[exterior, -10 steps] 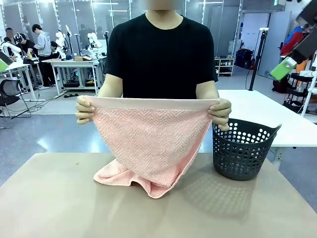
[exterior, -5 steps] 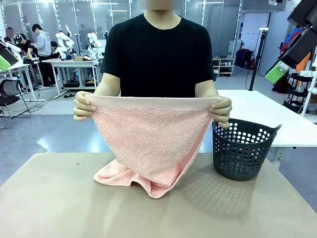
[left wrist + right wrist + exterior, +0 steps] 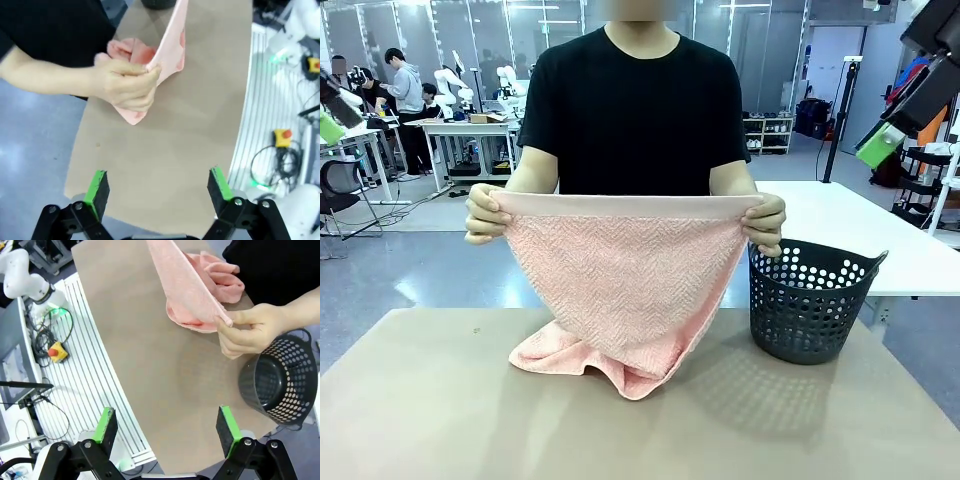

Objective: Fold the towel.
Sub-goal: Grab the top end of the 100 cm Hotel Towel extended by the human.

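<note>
Now the towel (image 3: 625, 290), hem taut between the person's hands above the bench, offers a corner each to the left pincer (image 3: 157, 175) and right pincer (image 3: 166, 411), both gaping empty.

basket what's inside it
Nothing shows inside the dark grey perforated plastic basket; the right wrist view shows its bare floor. The person's hand covers part of its rim.

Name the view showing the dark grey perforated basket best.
Front view: the dark grey perforated plastic basket stands nearly whole, side-on. The right wrist view looks down into it, a hand crossing its rim. The left wrist view catches a dark sliver.
</note>
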You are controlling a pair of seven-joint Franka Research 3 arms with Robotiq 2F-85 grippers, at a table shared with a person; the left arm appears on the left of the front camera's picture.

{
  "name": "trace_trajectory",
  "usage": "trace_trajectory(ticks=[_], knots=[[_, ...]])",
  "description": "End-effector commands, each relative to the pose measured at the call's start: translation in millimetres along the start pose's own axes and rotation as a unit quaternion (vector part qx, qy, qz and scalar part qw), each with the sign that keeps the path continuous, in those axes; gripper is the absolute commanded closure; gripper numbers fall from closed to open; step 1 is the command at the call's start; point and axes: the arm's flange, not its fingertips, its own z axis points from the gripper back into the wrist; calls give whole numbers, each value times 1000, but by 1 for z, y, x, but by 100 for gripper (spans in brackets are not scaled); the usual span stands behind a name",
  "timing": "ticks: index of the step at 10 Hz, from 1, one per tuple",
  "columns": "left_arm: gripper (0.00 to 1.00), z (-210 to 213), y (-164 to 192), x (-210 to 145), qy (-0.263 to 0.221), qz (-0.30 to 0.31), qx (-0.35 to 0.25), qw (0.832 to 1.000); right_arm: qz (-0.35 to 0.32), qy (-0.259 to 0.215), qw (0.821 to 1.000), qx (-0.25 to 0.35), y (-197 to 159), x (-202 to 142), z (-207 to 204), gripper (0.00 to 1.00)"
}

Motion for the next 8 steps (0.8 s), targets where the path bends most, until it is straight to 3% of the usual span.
trace_trajectory(ticks=[1, 3, 5, 7, 8], knots=[[0, -7, 10, 53, 73, -75, 38, 994, 76, 47, 995, -41, 4, 29, -11, 0], [0, -24, -10, 89, 108, -103, 41, 988, 150, 79, 982, -83, 20, 45, -18, 0], [0, -41, -29, 127, 100, -159, 48, 981, 203, 100, 965, -131, 26, 70, -28, 0], [0, -57, -47, 159, 115, -192, 56, 973, 259, 139, 946, -134, 32, 103, -48, 0], [0, -71, -52, 168, 127, -198, 63, 970, 284, 128, 943, -120, 30, 112, -59, 0]])
